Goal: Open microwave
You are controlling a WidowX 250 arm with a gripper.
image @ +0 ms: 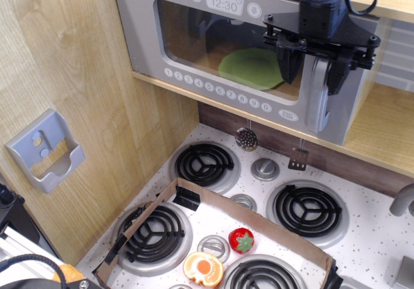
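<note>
The microwave (213, 50) sits up on a wooden shelf (388, 124) above the stove top (272, 205), grey-fronted, its wide door closed as far as can be seen, with a green plate (249, 66) visible through the clear window. Its silver handle (318, 95) runs upright at the door's right side, and the gripper (314, 69) hangs right in front of the handle's upper part, fingers spread, one dark finger on each side of the bar; whether they touch it cannot be told. The step in hand looks like the grasp on the handle: the approach seems finished and the pull not begun. The next move calls for the fingers to pinch in on the bar, then a pull outward that follows the door's swing, most likely about a hinge at the left edge. The display above the window reads 12:30; below it runs a row of round numbered buttons whose digits read 1 through 9, then 0. Lower down lie the black coil burners, a cardboard frame (194, 195), a toy strawberry (241, 240), and on the left wall a grey bracket (45, 150).
</note>
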